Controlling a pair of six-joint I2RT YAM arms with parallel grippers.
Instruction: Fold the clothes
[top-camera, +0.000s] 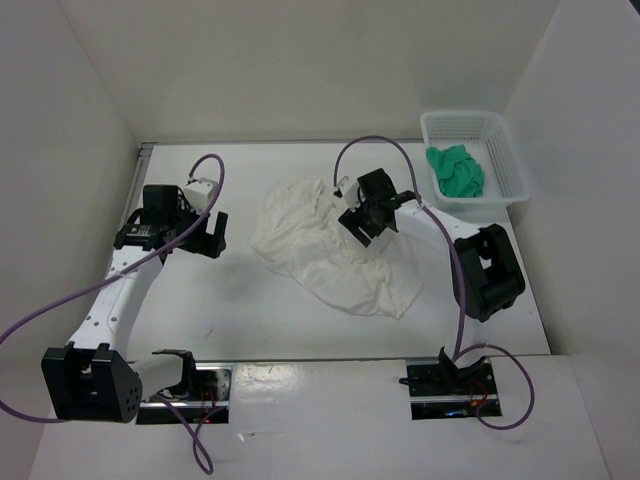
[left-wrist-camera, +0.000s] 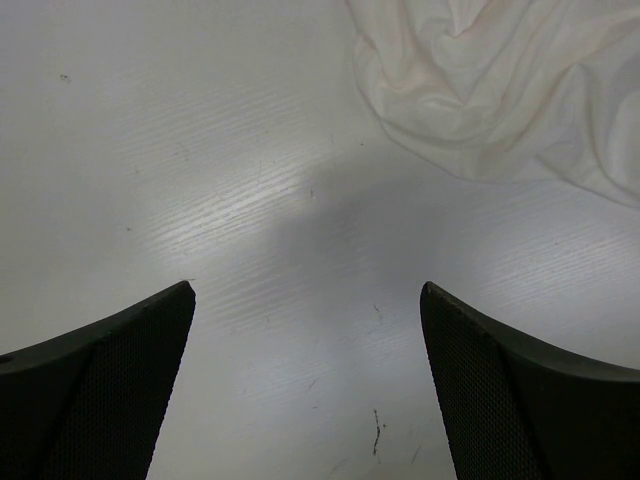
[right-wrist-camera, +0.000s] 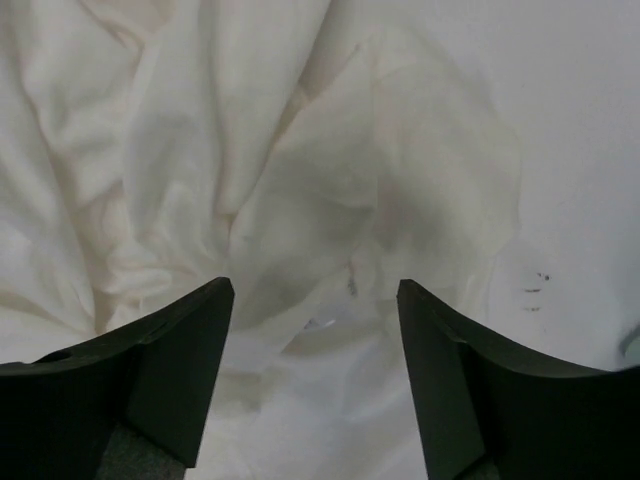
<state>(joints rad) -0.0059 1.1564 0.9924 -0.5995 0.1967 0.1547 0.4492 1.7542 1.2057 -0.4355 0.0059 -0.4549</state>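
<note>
Crumpled and unfolded, the white garment (top-camera: 325, 250) sprawls on the worktop (top-camera: 240, 310). The right hand (top-camera: 364, 226) hovers open above it, the left hand (top-camera: 212, 235) open beside it. Folding seems hardly begun.

The left arm (top-camera: 118, 292) and right arm (top-camera: 440, 222) have white links and bulky black joints. A purple cable (top-camera: 210, 165) loops along each. Their end effector fingers (left-wrist-camera: 110, 390) are dark, wedge-shaped and finely mesh-textured.

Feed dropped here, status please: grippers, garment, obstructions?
Left gripper open over bare table. Right gripper open above large crumpled white fabric garment, unfolded. Nothing in the way; small green cloth in white mesh basket.
</note>
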